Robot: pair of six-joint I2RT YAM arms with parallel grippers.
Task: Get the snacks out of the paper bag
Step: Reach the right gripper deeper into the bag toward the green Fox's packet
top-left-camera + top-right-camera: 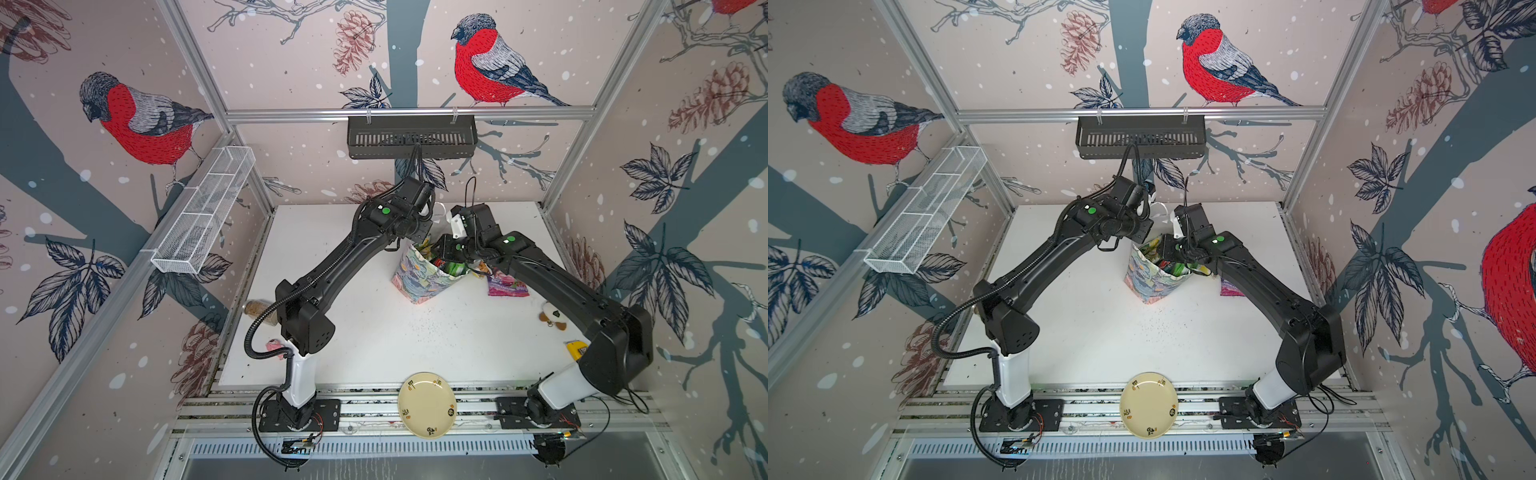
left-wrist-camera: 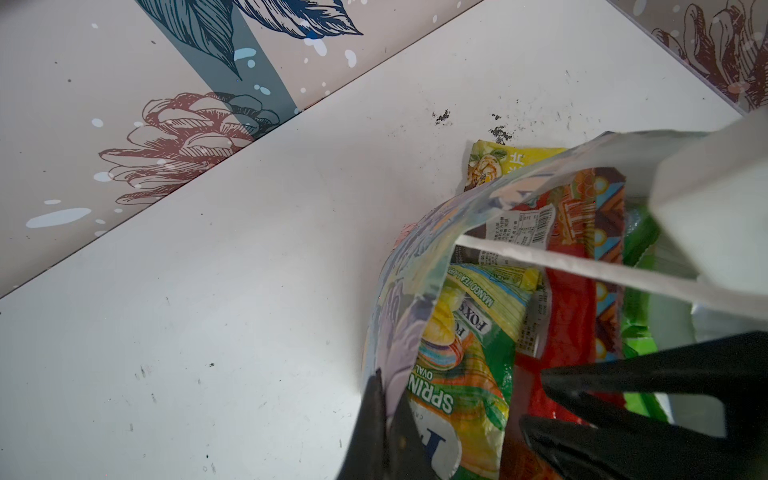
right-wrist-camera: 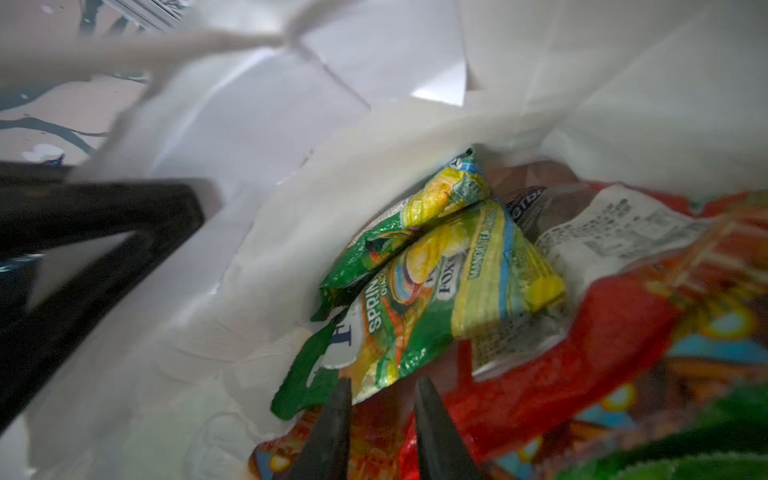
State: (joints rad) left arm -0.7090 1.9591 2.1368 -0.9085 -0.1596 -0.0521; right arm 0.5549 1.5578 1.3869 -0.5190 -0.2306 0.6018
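Bag: the floral paper bag (image 1: 419, 286) (image 1: 1148, 284) stands upright mid-table on the white table (image 1: 374, 336), with both arms bent over its open mouth.
Left pincer: the left gripper (image 2: 384, 399) is pressed together on the bag's rim, with the paper wall caught between its fingers.
Right pincer: the right gripper (image 3: 383, 386) hangs inside the bag with its fingers apart and nothing between them, the tips just short of a green FOX'S packet (image 3: 436, 299).
Inside: a second FOX'S packet (image 3: 415, 208) lies behind the first. A large red packet (image 3: 602, 332) (image 2: 569, 316) lies alongside.
Outside: a purple packet (image 1: 507, 286) (image 1: 1231, 289) lies on the table just beside the bag, partly under the right forearm.
In the way: both wrists cover the bag's mouth from above. A white cord handle (image 3: 124, 54) crosses the right wrist view.
Around: a cream plate (image 1: 427, 405) (image 1: 1148, 405) rests on the front rails between the arm bases.
View by view: only the left wrist view shows a yellow packet (image 2: 498, 162) on the table against the bag's outer wall. Only a top view shows the plush toy (image 1: 552, 318) and the yellow tape measure (image 1: 575, 349) beside the right arm.
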